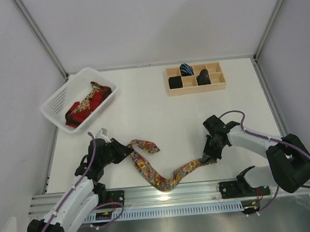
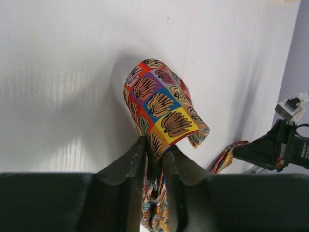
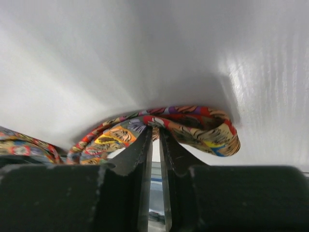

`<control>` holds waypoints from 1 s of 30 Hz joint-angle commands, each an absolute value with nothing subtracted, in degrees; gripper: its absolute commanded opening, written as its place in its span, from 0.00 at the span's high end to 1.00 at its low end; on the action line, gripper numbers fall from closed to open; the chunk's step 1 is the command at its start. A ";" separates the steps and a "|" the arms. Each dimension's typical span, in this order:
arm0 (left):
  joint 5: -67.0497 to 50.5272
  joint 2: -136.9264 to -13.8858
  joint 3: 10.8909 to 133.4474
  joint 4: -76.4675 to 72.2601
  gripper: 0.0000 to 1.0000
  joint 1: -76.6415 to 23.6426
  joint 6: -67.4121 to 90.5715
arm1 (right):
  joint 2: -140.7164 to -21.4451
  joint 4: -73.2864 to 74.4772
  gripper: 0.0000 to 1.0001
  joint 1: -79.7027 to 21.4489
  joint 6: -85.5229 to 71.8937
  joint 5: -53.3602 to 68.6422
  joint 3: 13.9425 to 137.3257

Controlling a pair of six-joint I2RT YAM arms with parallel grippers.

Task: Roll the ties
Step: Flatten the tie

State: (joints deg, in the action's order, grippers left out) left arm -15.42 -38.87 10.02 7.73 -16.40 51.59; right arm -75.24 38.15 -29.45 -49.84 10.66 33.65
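A multicoloured patterned tie (image 1: 154, 173) lies in a wavy line across the near part of the table. My left gripper (image 1: 126, 151) is at its left end, where the fabric folds back to a pointed tip (image 1: 153, 147). In the left wrist view the tie (image 2: 161, 104) arches up between my left gripper's (image 2: 155, 145) jaws, which stand slightly apart with fabric pinched between them. My right gripper (image 1: 206, 159) is at the tie's right end. There the tie (image 3: 193, 123) curls across the tips of my right gripper (image 3: 155, 129), whose jaws show a narrow gap of daylight.
A white basket (image 1: 53, 106) at the back left holds red and gold ties (image 1: 89, 104). A wooden compartment box (image 1: 196, 89) at the back holds rolled ties, one blue-striped (image 1: 186, 68) and two black (image 1: 175, 82). A metal rail (image 1: 178, 192) runs along the near edge.
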 commanded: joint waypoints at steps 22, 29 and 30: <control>-8.70 -55.27 45.96 29.71 0.00 -20.99 31.38 | -95.70 44.39 0.87 -6.16 -42.82 -15.96 59.92; 5.96 -68.97 54.21 32.95 0.00 -37.16 24.27 | -96.33 44.73 0.56 -6.15 -28.40 -16.88 74.52; 7.28 -71.00 57.36 36.00 0.00 -38.83 22.52 | -95.20 45.00 0.48 -6.15 -27.43 -15.57 75.14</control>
State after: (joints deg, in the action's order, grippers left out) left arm -0.67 -67.31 49.93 31.55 -33.82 28.99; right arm -98.08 44.60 -5.89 -35.51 -13.58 70.91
